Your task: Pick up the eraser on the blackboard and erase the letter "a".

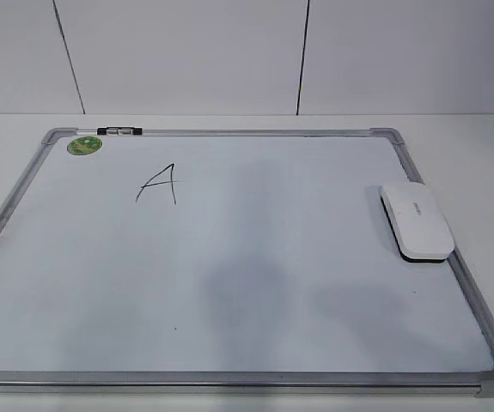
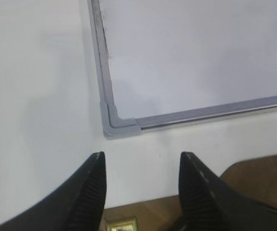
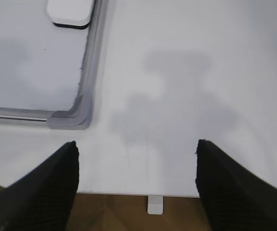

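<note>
The blackboard [image 1: 229,378] is a silver-framed whiteboard lying flat on the white table. The white eraser [image 1: 416,221] lies on its right edge, about halfway up; its end also shows in the right wrist view [image 3: 70,10]. An angular black capital "A" [image 1: 156,183] is drawn at the upper left. No lowercase "a" shows in any view. Neither gripper appears in the exterior view. My left gripper [image 2: 143,161] is open and empty above the table's front edge, near the board's front left corner [image 2: 121,126]. My right gripper [image 3: 136,149] is open and empty, to the right of the front right corner [image 3: 73,118].
A round green sticker [image 1: 84,145] sits at the board's far left corner. A small marker [image 1: 119,131] lies along the top frame. A tiny black dot [image 1: 175,327] marks the lower board. The table's front edge and brown floor [image 3: 119,214] lie below both grippers.
</note>
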